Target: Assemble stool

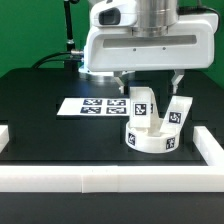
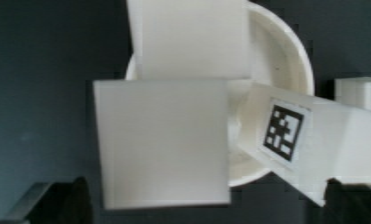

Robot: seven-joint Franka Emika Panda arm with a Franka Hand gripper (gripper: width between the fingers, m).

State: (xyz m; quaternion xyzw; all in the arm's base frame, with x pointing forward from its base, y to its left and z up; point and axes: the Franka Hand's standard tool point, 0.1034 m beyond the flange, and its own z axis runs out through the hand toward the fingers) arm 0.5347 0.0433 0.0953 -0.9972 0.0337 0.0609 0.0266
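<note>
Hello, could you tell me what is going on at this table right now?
A Franka arm is putting together a small white stool. The round seat lies on the black table with three tagged legs standing up from it. The gripper hangs just above those legs with its fingers apart, holding nothing. I can see the third leg in the wrist view. The marker board lies behind the seat, and white rails border the table.

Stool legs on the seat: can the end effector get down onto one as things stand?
Probably yes. The end effector hangs open just above the three legs standing on the seat, with nothing visible between.
</note>
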